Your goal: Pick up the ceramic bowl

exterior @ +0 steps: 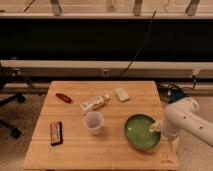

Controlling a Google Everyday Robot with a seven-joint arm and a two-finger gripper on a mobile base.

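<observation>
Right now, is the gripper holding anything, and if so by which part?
Nothing is held yet. The gripper is open at the rim of the green bowl on the arm's side; the bowl sits on the table.

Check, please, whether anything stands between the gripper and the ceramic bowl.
Nothing visible does. The gripper is at the right rim of the ceramic bowl. The plastic cup stands apart on the bowl's far side.

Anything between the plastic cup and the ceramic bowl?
Nothing: bare table in the camera view between cup and ceramic bowl; pincer is over the bowl's right rim.
</observation>
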